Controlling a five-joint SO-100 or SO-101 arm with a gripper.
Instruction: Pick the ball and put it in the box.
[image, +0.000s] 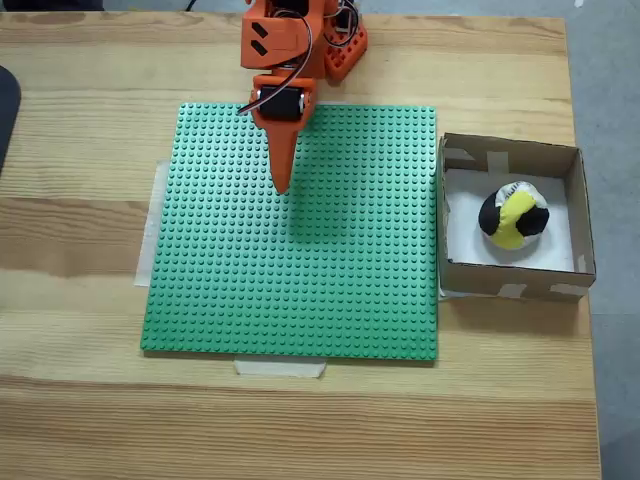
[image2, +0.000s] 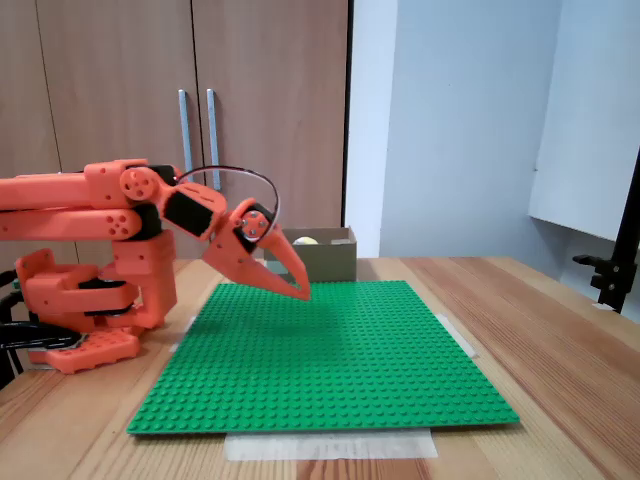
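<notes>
The ball (image: 514, 216), lumpy and patched in yellow, black and white, lies inside the box (image: 568, 208), a shallow brown cardboard box with a white bottom at the right of the table. In a fixed view its top peeks over the box wall, the ball (image2: 304, 240) behind that wall (image2: 328, 260). My orange gripper (image: 282, 186) hangs shut and empty over the green studded baseplate (image: 330, 280), well left of the box. From the side the gripper (image2: 302, 293) points down at a slant just above the plate (image2: 340, 370).
The arm's orange base (image: 335, 45) stands at the table's far edge. White tape strips (image: 280, 368) hold the baseplate to the wooden table (image: 80, 400). A dark object (image: 6, 110) sits at the left edge. Cabinet doors (image2: 190, 100) stand behind the arm.
</notes>
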